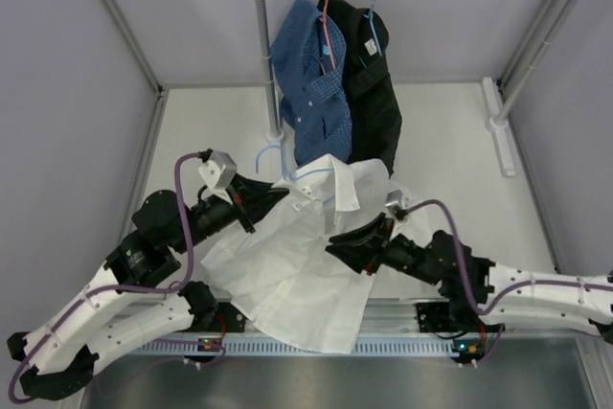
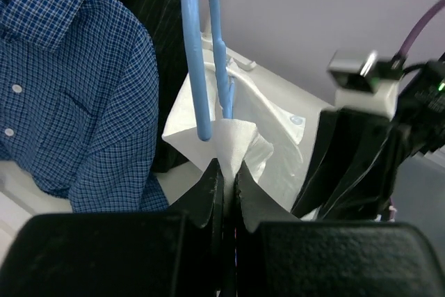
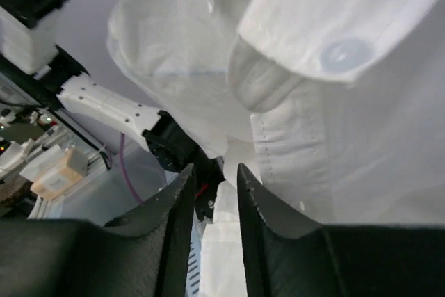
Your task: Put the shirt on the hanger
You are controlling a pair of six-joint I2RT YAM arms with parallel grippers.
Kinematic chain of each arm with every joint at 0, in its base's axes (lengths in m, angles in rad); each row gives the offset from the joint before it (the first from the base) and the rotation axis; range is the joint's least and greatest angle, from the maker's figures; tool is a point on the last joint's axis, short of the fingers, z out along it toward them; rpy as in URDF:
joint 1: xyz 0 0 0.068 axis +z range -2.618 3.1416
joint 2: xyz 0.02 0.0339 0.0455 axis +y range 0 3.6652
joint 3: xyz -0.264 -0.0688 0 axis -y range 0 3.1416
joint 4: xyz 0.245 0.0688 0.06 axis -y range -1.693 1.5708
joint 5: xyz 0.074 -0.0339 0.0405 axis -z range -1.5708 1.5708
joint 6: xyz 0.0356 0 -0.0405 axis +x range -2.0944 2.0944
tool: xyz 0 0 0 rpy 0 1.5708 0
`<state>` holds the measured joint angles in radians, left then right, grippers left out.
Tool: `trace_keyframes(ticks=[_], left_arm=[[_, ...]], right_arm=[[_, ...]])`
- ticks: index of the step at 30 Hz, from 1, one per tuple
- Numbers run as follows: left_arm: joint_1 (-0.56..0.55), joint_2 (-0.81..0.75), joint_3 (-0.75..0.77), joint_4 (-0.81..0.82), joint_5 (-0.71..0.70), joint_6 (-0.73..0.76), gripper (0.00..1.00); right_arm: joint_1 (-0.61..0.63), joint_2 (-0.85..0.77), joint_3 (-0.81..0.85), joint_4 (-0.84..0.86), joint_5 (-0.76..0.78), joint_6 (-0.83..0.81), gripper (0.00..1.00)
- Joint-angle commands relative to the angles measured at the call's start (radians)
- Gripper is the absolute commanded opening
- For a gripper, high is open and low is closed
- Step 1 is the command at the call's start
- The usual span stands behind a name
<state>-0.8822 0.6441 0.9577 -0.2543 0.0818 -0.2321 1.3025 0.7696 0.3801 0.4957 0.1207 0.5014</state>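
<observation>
The left gripper [image 2: 226,172] is clenched on a peak of white cloth, part of the shirt [image 1: 287,275], right at the foot of the hanger [image 2: 193,46]. In the left wrist view the hook's blue wire rises straight up from the shut jaws. One strand runs down into the cloth just above them. So the shirt's neck sits at the hanger, pinned there by the left arm.

From the hanger the shirt's long axis runs toward the arm bases. The body spills away from the hook, wide and crumpled, with the hem farthest from the hanger. Only a short arc of the hanger's frame peeks out by the collar, so I cannot tell how far it reaches inside the shoulders.

The right gripper [image 3: 215,168] is on the base side of the hanger and to its right, up against the shirt's front. Its jaws stand a little apart, released. A strip of cloth lies in the gap, and a buttoned fold hangs above.

What matters is that the part of the shirt right of the hanger is the free one. The right arm is much nearer to it, while the left arm is taken up at the neck. I judge the next move to be the right's: a fresh hold closer to the hanger, on that shoulder, to draw it along the wire.
</observation>
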Motion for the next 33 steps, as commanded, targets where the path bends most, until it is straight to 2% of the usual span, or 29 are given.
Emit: trace_keyframes(ticks=[1,3,5,6,8,9,12,17,22,26,28,29,30,33], left_arm=[[0.002,-0.082,-0.049,0.104,0.027,0.103,0.00],[0.002,-0.096,-0.089,0.095,0.013,0.123,0.00],[0.002,-0.107,-0.111,0.096,0.071,0.145,0.00],[0.002,-0.106,-0.132,0.099,0.111,0.152,0.00],[0.002,-0.101,-0.149,0.110,0.255,0.169,0.00],[0.002,-0.098,-0.158,0.125,0.306,0.171,0.00],[0.002,-0.074,-0.171,0.153,0.496,0.165,0.00],[0.002,-0.018,-0.123,0.158,0.747,0.151,0.00],[0.000,0.051,-0.082,0.159,0.866,0.139,0.00],[-0.004,0.072,-0.074,0.180,0.878,0.132,0.00],[-0.006,0.074,-0.077,0.196,0.885,0.126,0.00],[-0.008,0.074,-0.077,0.202,0.886,0.125,0.00],[-0.008,0.077,-0.076,0.202,0.888,0.125,0.00],[-0.008,0.086,-0.076,0.202,0.894,0.126,0.00]], right_arm=[[0.014,-0.222,0.031,-0.149,0.014,-0.023,0.30],[0.014,-0.272,0.103,-0.333,-0.088,-0.052,0.36],[0.014,-0.299,0.195,-0.451,-0.177,-0.070,0.44],[0.014,-0.299,0.229,-0.576,-0.218,-0.098,0.53],[0.014,-0.299,0.310,-0.667,-0.182,-0.122,0.60],[0.012,-0.296,0.331,-0.696,-0.121,-0.157,0.66],[0.014,-0.233,0.414,-0.718,-0.075,-0.265,0.72],[0.012,-0.077,0.594,-0.715,-0.188,-0.369,0.72],[0.012,0.051,0.663,-0.649,-0.332,-0.367,0.68],[0.014,0.068,0.634,-0.534,-0.386,-0.324,0.56],[0.012,0.074,0.612,-0.467,-0.409,-0.314,0.46],[0.012,0.076,0.605,-0.438,-0.420,-0.310,0.31],[0.012,0.074,0.593,-0.425,-0.421,-0.308,0.23],[0.014,0.065,0.573,-0.382,-0.414,-0.310,0.08]])
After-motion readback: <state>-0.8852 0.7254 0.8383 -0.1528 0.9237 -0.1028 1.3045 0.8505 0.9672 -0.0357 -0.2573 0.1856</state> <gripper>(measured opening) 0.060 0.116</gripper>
